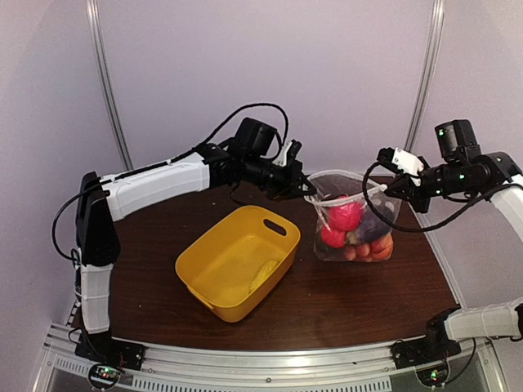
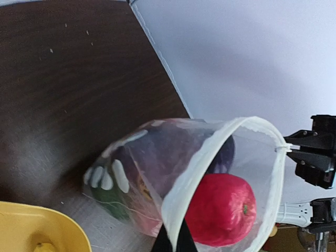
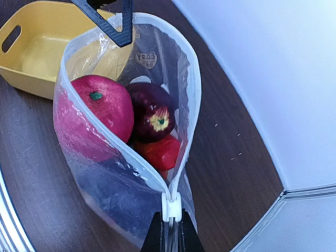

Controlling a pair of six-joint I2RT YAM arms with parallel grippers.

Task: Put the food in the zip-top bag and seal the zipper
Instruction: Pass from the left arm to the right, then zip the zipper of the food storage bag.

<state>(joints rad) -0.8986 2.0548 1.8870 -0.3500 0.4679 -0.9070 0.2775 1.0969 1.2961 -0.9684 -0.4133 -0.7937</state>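
Observation:
The polka-dot clear zip-top bag (image 1: 353, 220) hangs from both grippers over the table, right of the yellow tub, its mouth open. Inside are a red fruit (image 3: 100, 113), a dark purple fruit (image 3: 152, 113), a red piece (image 3: 157, 152) and a green piece (image 2: 113, 202). My left gripper (image 1: 304, 192) is shut on the left end of the bag's mouth (image 2: 174, 239). My right gripper (image 1: 388, 186) is shut on the zipper's right end, just behind the white slider (image 3: 170, 206). The zipper strip (image 3: 194, 94) gapes wide between them. A yellow piece (image 1: 263, 275) lies in the tub.
The yellow tub (image 1: 204, 257) sits left of the bag, near the table's middle. The pale back wall stands close behind the bag. The table's right edge (image 3: 262, 220) runs beside the right gripper.

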